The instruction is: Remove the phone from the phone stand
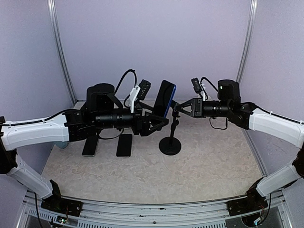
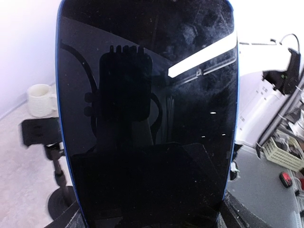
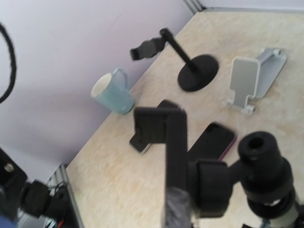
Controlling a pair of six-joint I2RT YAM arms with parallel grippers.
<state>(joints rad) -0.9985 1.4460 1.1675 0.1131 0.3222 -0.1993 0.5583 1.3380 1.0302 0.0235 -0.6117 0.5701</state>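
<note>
Above the middle of the counter (image 1: 142, 183): the phone (image 1: 164, 97) is up in the air, tilted, its blue rim and dark screen showing, just left of the stand's head.
Phone, left wrist view: the black glass (image 2: 147, 118) fills nearly the whole frame, with a bright streak of reflected light across its upper right.
Left hand (image 1: 160, 119): pinching the phone across its width at the lower end, with the arm reaching in level from the left.
Phone stand (image 1: 170, 145): upright on its round black base, with a thin pole rising to a jointed head. From the right wrist the clamp (image 3: 159, 124) is seen close up and bare.
Right hand (image 1: 179, 108): gripping the stand's head, coming in from the right.
Phone and stand: near each other at the top; whether they touch, I cannot tell.
Mug (image 3: 112, 92): pale blue-green, standing by the wall.
Second stand (image 3: 190, 66): black with a round base, beyond the mug.
Silver stand (image 3: 251, 78): beside the second stand.
Flat phone (image 1: 124, 145): lying face up on the counter under the left arm.
Dark slab (image 1: 90, 145): lying left of the flat phone, and too dim to identify.
</note>
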